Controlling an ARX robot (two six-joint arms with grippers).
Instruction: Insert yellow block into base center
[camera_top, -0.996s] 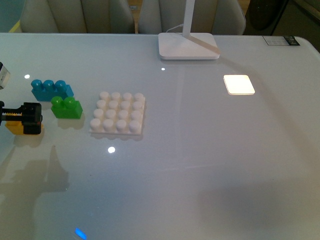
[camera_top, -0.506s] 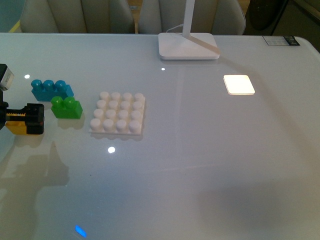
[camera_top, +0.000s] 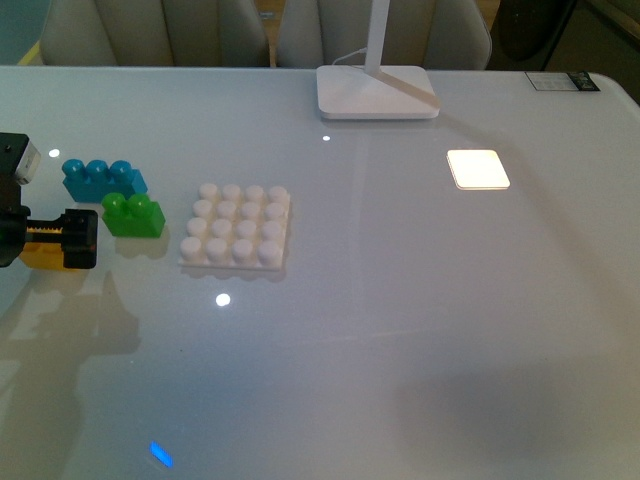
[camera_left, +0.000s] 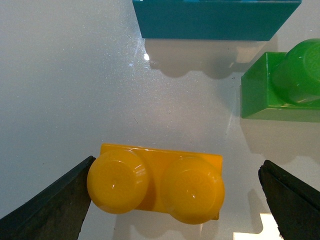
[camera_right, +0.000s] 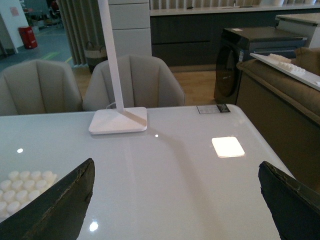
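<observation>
White glossy table (camera_top: 400, 350) fills the front view, with padded chairs (camera_top: 150, 30) along its far edge. The right wrist view shows a dim room with dark cabinets behind them.

- Lamp foot (camera_top: 377, 92): smooth and white, far beyond the base and to its right.
- Glowing patch (camera_top: 478, 169): well to the right of the base.
- Base (camera_top: 237, 227): flat on the table, all sixteen studs bare.
- Blue brick (camera_top: 102, 178): left of the base and a little farther back.
- Green brick (camera_top: 133, 215): between the blue brick and the base, just beside the blue one. I cannot tell whether they touch.

Change over the last second: the left gripper (camera_left: 177, 170) has edged a little toward the base, and more of its wrist body shows at the picture's left edge. The base, blue brick and green brick sit where they were.

- Yellow block (camera_left: 155, 182): on the table, farthest left of the base, past the green brick, studs up.
- In the left wrist view the block lies between the spread jaws, off centre.
- One finger (camera_left: 55, 200) sits right against a stud (contact or a hair's gap, unclear). The other finger (camera_left: 292, 200) is well clear of the block, so the jaws are spread wide and grip nothing.

Right gripper (camera_right: 176, 165): raised above the table to the right of the base, jaws wide apart and nothing between them.
</observation>
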